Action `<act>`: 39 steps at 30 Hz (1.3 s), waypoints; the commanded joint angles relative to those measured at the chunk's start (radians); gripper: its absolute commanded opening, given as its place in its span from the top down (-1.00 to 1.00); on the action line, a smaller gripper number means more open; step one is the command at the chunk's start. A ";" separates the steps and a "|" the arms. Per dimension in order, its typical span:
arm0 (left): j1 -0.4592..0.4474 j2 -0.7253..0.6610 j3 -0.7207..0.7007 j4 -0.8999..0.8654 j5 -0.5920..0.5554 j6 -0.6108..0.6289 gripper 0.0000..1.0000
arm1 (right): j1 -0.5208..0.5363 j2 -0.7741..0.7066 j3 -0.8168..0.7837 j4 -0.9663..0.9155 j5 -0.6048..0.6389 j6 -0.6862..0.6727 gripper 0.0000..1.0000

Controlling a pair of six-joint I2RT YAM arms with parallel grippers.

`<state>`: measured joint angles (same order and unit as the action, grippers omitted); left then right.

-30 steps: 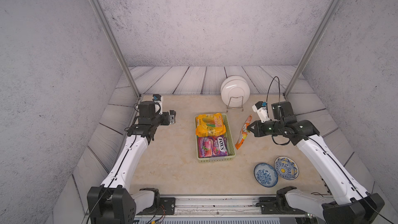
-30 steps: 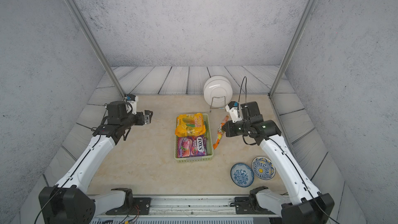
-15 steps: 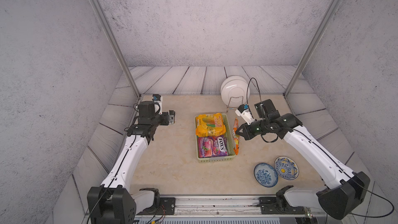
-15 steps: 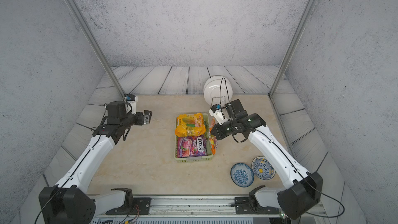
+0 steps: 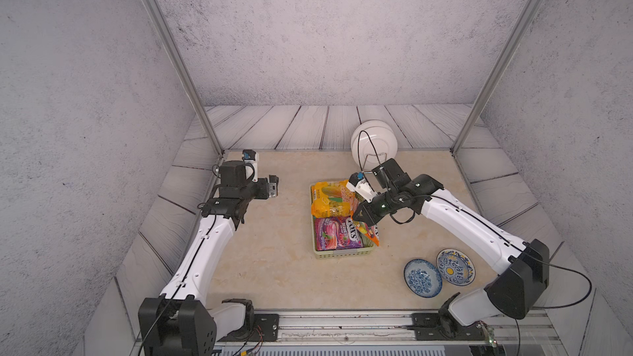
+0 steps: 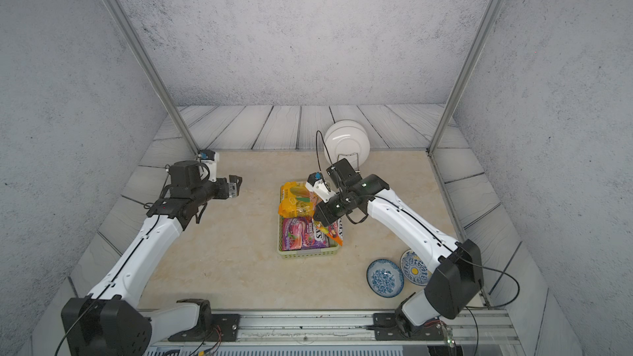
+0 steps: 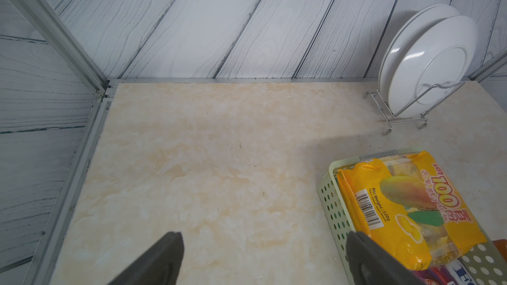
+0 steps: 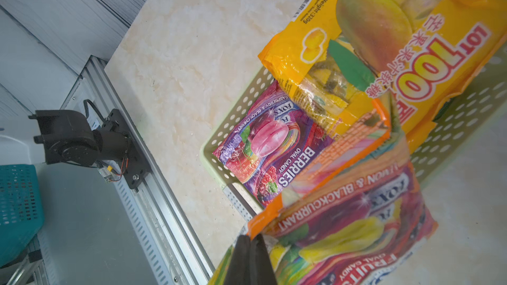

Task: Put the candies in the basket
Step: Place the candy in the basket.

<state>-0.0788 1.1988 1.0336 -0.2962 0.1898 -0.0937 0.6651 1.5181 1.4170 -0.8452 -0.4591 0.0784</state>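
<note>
My right gripper [image 5: 360, 220] is shut tight on a corner of the orange packet [image 5: 371, 232], which hangs below it just right of frame centre in both top views, over the right-hand wall of the basket [image 5: 342, 254]. The move ahead, as I judge it, turns on this: the basket's free space lies left of the packet in the frame, and the packet's long axis slants down and to the right, toward the basket's lower right corner, so its far end looks likely to land on the rim or outside unless I carry it leftward before letting go. Inside already, the yellow bag [image 5: 330, 198] fills the upper half and the purple packet [image 5: 337, 234] the lower half. My left gripper [image 5: 273, 186] stands wide open and empty, well apart at centre left above the tabletop [image 5: 274, 268], so the right arm is plainly the nearer. My own gripper body hides the pinch point from above, and the right wrist view cuts the orange packet off at its lower edge. I cannot tell whether the hanging end touches the wall, or whether other candies lie under the two on top.
</note>
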 commanded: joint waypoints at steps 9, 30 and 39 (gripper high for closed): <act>0.008 -0.032 0.003 0.002 -0.006 0.012 -0.98 | 0.130 0.116 0.012 0.148 0.017 0.160 1.00; 0.003 -0.031 0.006 -0.006 0.005 0.010 -0.98 | 0.244 0.360 0.204 0.054 0.101 0.124 0.93; 0.004 -0.023 -0.003 0.003 0.010 0.004 -0.97 | 0.245 0.276 0.229 -0.015 0.294 0.098 -0.23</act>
<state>-0.0788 1.1824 1.0290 -0.2939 0.1890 -0.0906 0.9142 1.8587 1.6283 -0.8082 -0.2756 0.1959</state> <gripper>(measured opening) 0.987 0.592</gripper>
